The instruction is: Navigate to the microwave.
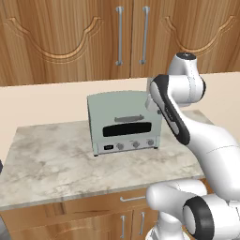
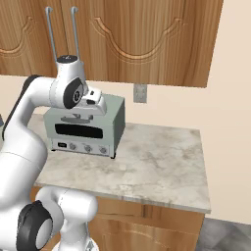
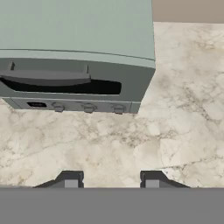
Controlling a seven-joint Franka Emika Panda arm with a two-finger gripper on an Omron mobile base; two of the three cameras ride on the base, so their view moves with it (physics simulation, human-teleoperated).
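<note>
The microwave is out of view. In front of me a small pale grey-green toaster oven [image 1: 124, 122] with three knobs stands on a marble counter [image 1: 51, 164]. My gripper [image 3: 110, 180] hangs above the counter just in front of and to the right of the toaster oven [image 3: 76, 57]. Its two fingertips [image 3: 70, 179] are spread apart with nothing between them, so it is open. In the right base view my hand [image 2: 93, 103] sits over the toaster oven's [image 2: 83, 125] top.
Wooden wall cabinets [image 1: 70, 37] with metal handles [image 1: 119, 35] run above the counter. A wall outlet [image 2: 140, 93] sits on the beige backsplash. Lower cabinets [image 1: 93, 218] lie under the counter. The counter's right end [image 2: 203, 166] meets a beige wall, with grey floor [image 2: 225, 235] below.
</note>
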